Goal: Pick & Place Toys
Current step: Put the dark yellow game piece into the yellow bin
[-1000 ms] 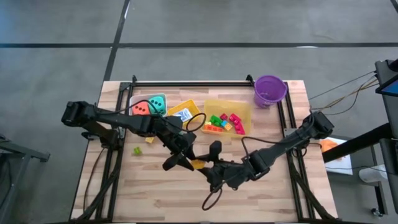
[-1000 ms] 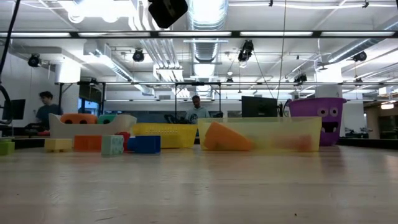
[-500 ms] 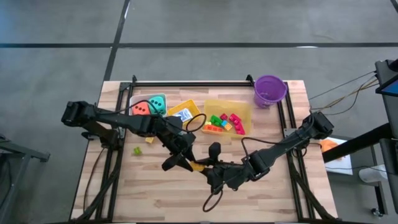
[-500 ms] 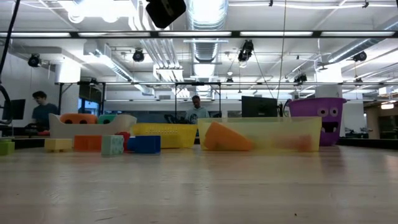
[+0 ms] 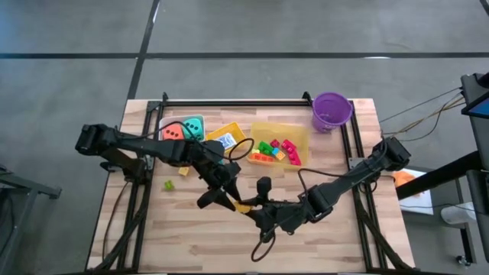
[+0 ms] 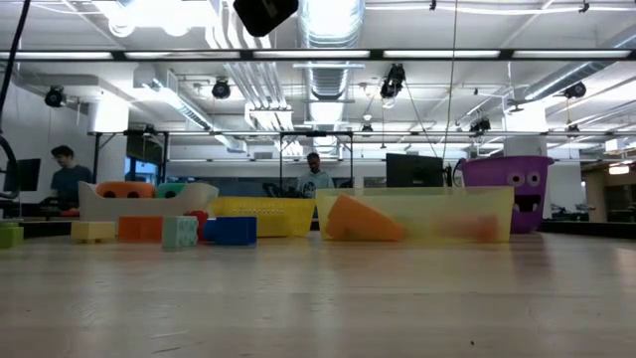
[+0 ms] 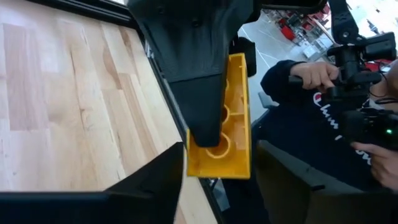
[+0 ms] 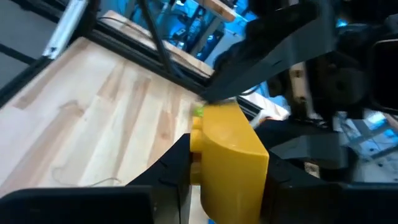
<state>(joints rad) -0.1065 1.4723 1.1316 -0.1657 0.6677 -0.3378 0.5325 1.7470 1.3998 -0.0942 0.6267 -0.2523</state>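
A yellow brick hangs in the air over the middle of the table, between my two grippers. My right gripper comes from the table's right and is shut on it. My left gripper comes from the left and is open. Its fingers stand on either side of the brick's other end, with a narrow gap showing beside one finger. An orange die and a teal die lie in a clear bin. Several bricks lie in a yellowish bin. My right gripper pinches the yellow brick between its two fingers. One finger lies flat along the brick's hollow face; the other is behind the brick. The fingers come slanting slightly downward from the table's right and lie along the brick. The brick is lifted clear of the table.
A green brick and a small yellow brick lie loose on the table's left part. A blue-white card box sits in a yellow bin. The purple bucket stands at the far right. A person stands beyond the table.
Both arms have stayed over the table's middle with the yellow brick in the air between them. My right gripper has rolled a little about its own line.
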